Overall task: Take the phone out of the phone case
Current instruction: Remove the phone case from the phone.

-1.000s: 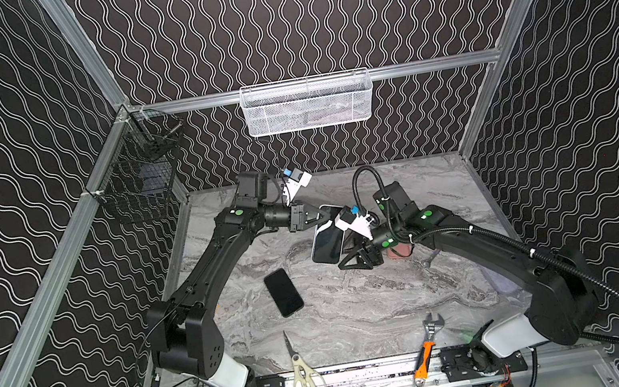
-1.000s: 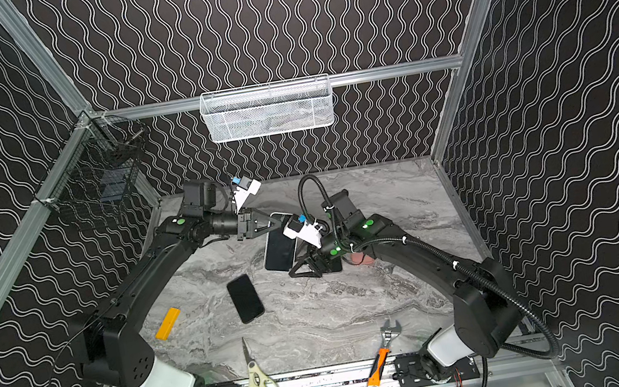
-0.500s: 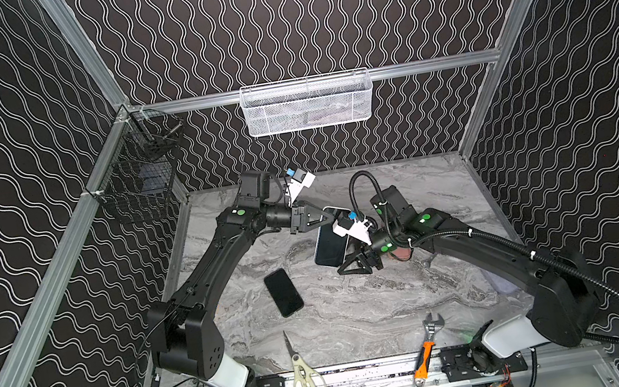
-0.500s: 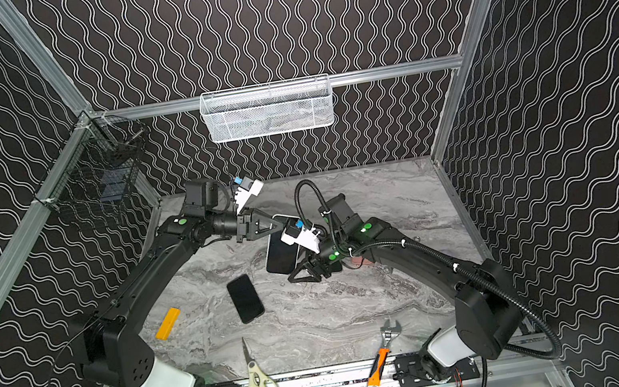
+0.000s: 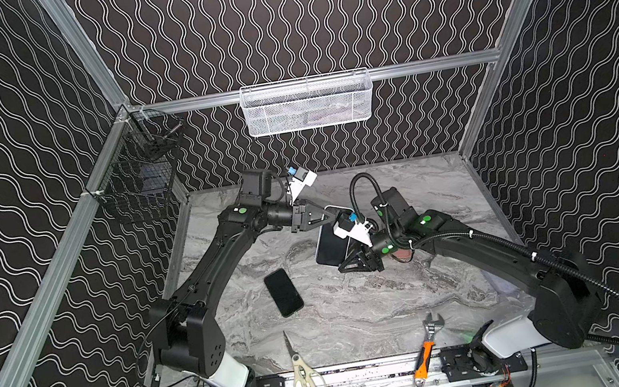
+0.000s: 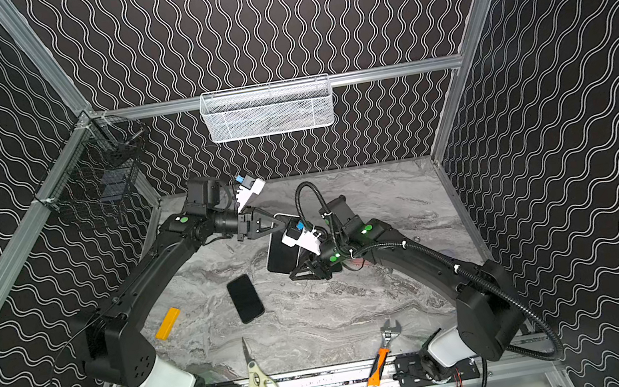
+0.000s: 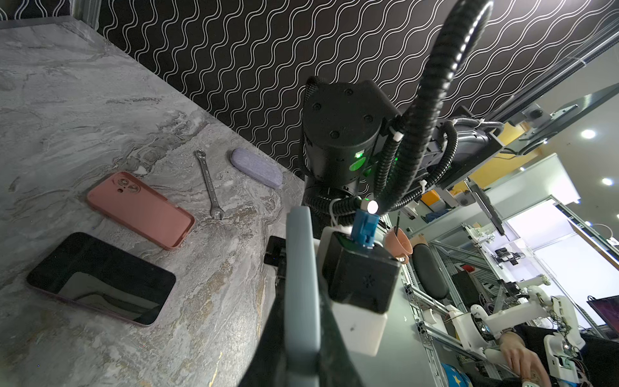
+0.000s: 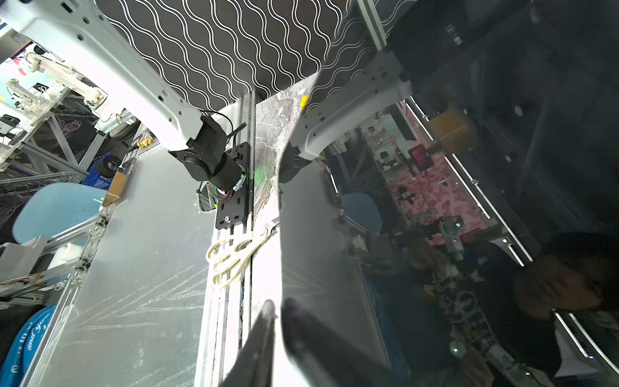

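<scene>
A dark phone [image 5: 329, 246] [image 6: 282, 255] in a grey-blue phone case [image 7: 301, 284] hangs above the middle of the table, screen facing the front. My left gripper [image 5: 330, 216] [image 6: 281, 222] [image 7: 301, 375] is shut on the case's upper edge. My right gripper [image 5: 342, 267] [image 6: 291, 277] [image 8: 276, 321] sits at the phone's lower edge. Its fingers [image 8: 264, 341] are drawn close together, one on the screen side and one behind. The glossy screen [image 8: 435, 201] fills much of the right wrist view.
A bare black phone [image 5: 284, 297] lies on the marble table [image 5: 361, 321]. A pink empty case [image 7: 140, 209], a steel wrench [image 7: 209, 184] and a purple pouch [image 7: 256, 167] lie behind the right arm. Scissors [image 5: 305, 376] and an orange-handled wrench [image 5: 427, 348] rest at the front rail. A yellow block [image 6: 167, 323] is at the left.
The right gripper's jaws have closed in from wide open at the phone's lower edge. The left gripper has kept its hold and place.
</scene>
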